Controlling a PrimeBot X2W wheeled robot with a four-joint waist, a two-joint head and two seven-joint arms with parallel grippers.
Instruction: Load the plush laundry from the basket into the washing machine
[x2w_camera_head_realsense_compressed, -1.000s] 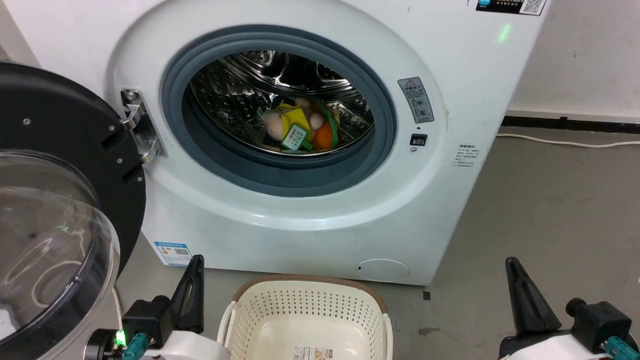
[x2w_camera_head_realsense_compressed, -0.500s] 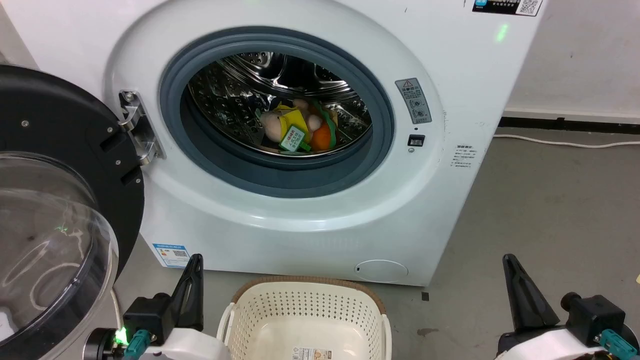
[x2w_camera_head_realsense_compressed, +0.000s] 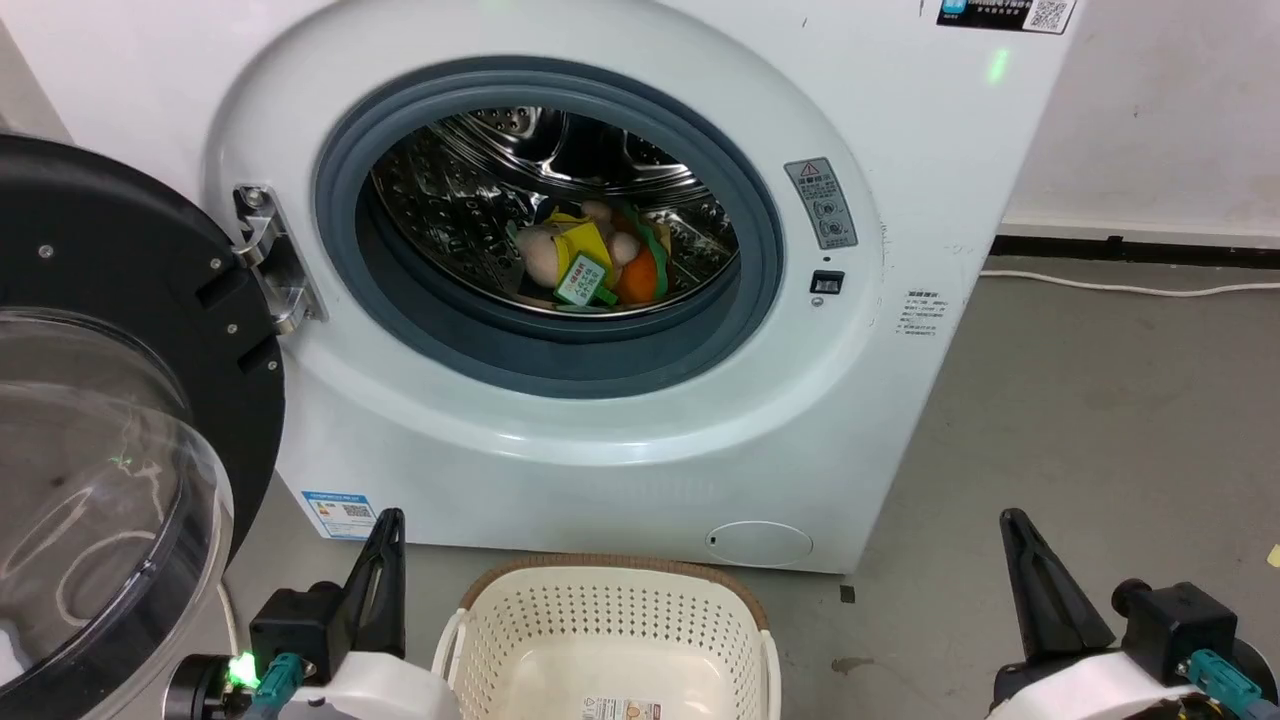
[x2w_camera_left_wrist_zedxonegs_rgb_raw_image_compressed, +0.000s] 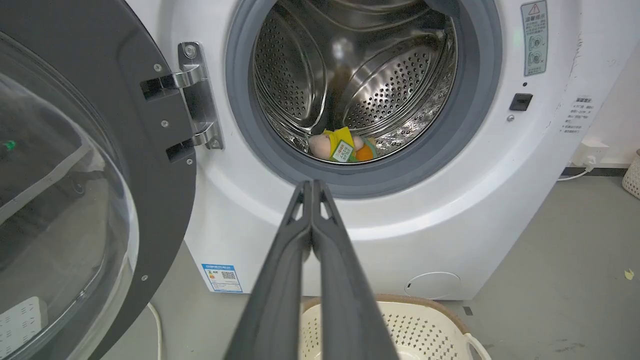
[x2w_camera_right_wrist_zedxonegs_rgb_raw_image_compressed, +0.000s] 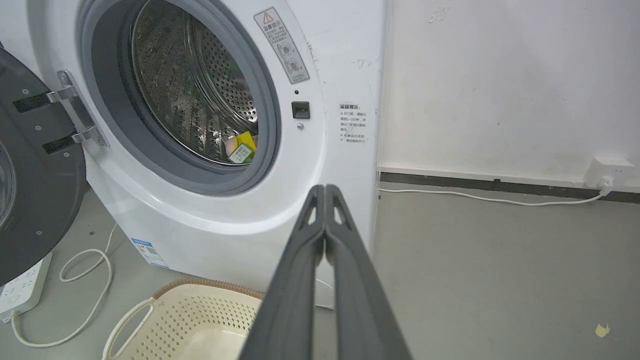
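The plush laundry (x2w_camera_head_realsense_compressed: 590, 262) lies at the bottom of the steel drum inside the washing machine (x2w_camera_head_realsense_compressed: 900, 180); its pink figure, yellow cloth, green tag and orange bun show through the porthole, and it shows small in the left wrist view (x2w_camera_left_wrist_zedxonegs_rgb_raw_image_compressed: 342, 147) and as a sliver (x2w_camera_right_wrist_zedxonegs_rgb_raw_image_compressed: 242, 149) in the right wrist view. The cream basket (x2w_camera_head_realsense_compressed: 610, 620) stands on the floor before the machine with just a label sticker on its bottom. My left gripper (x2w_camera_head_realsense_compressed: 388, 522) is shut beside the basket's left. My right gripper (x2w_camera_head_realsense_compressed: 1012, 525) is shut at the lower right. Neither holds anything.
The machine's black-rimmed domed door (x2w_camera_head_realsense_compressed: 110, 420) hangs wide open at the left, close to my left arm. A white cable (x2w_camera_head_realsense_compressed: 1130, 288) runs along the wall base at the right. A white power strip (x2w_camera_right_wrist_zedxonegs_rgb_raw_image_compressed: 22, 287) and cord lie on the grey floor under the door.
The head view has shifted slightly, so the machine sits a little lower and to the left. The plush, basket and both shut grippers hold their places.
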